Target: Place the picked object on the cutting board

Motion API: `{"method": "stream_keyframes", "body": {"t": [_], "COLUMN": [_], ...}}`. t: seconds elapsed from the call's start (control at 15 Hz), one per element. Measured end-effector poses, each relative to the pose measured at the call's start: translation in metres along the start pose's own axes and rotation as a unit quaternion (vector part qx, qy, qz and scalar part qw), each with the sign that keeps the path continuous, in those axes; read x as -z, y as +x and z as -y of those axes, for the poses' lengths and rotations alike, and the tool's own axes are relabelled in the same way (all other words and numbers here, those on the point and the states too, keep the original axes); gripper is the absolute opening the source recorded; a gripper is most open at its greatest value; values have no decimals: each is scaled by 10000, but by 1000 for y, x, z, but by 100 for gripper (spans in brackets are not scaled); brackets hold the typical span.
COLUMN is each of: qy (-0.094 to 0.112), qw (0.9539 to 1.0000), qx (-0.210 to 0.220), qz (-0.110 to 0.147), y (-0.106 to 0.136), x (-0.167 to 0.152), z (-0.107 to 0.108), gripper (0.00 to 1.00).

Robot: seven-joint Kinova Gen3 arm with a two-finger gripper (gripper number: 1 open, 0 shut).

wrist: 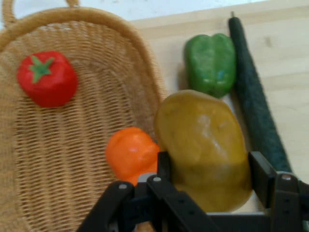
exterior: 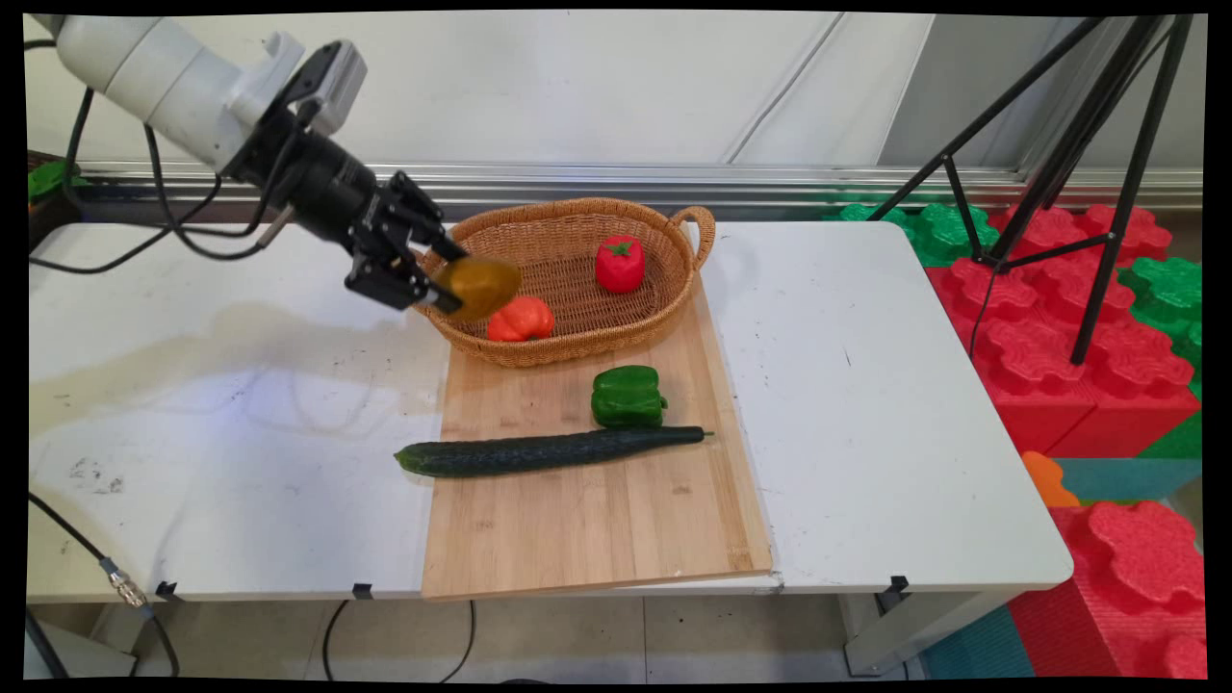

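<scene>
Holding a yellow-brown potato (exterior: 478, 287) between its two fingers, the gripper (exterior: 452, 282) hangs over the near-left rim of the wicker basket (exterior: 577, 343). The fingers are closed only as far as the potato allows, one on each side of it, as the hand view shows (wrist: 205, 150). The potato's long axis runs out along the gripper's pointing direction, toward the basket's inside. Just below and slightly beyond the gripper, an orange pepper (exterior: 521, 320) lies inside the basket against its near wall. Farther ahead of the gripper, near the basket's far side, sits a red tomato (exterior: 619, 263). Outside the basket, toward the camera from the gripper, a green pepper (exterior: 628, 396) and a long cucumber (exterior: 549, 450) lie on the wooden board (exterior: 597, 520), well apart from the fingers.
</scene>
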Motion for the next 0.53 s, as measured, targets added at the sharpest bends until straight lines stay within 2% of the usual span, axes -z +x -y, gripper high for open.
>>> {"method": "stream_keyframes", "body": {"t": [0.27, 0.53], "qy": [-197, -308], "qw": [9998, 9995], "qx": [-9, -28], "qz": [25, 117], "y": [-4, -9], "x": [-12, -32], "z": [-16, -30], "gripper": [0, 0]}}
